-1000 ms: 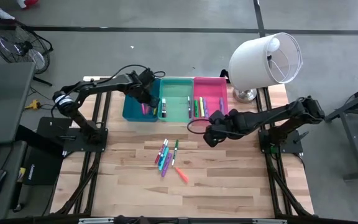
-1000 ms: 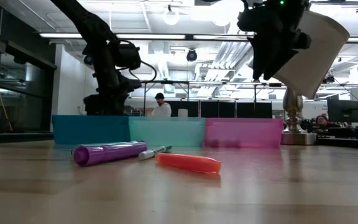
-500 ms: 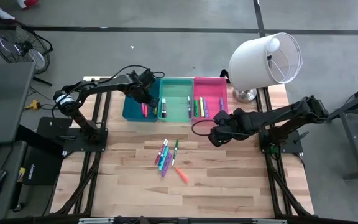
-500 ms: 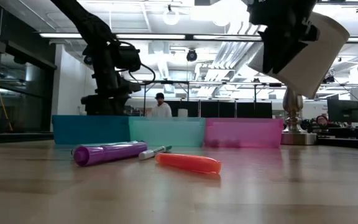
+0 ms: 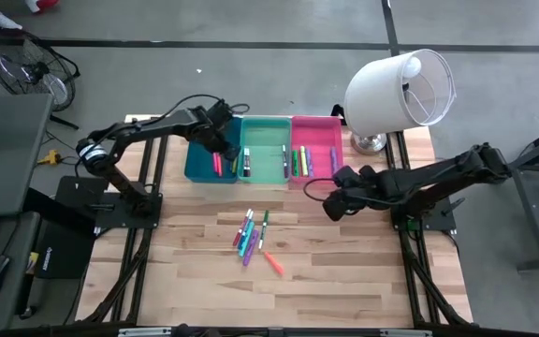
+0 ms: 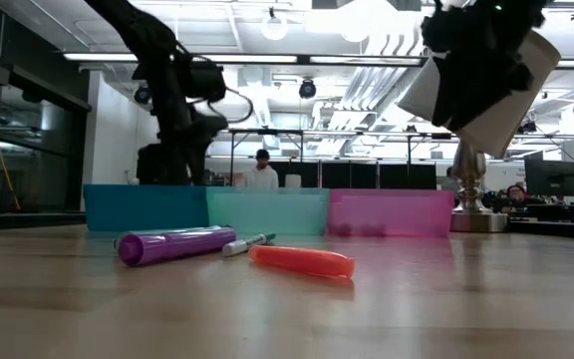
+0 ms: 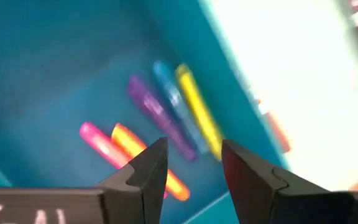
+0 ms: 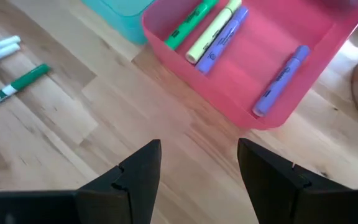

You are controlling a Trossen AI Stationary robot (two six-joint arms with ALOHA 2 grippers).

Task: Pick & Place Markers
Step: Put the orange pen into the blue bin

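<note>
Left hand [image 5: 225,140] spread, empty, above markers [image 7: 166,118] inside blue bin [image 5: 195,164].

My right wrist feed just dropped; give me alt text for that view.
The right gripper, fingers open and empty, hovers over bare wooden table just short of the pink bin. The bin holds green, yellow and two purple markers; loose markers lie on the table farther off.

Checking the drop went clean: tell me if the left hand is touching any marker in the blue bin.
Apart. In the left wrist view the left hand is open and empty, its fingers above the markers lying on the blue bin floor, with bin floor showing between them.
</note>
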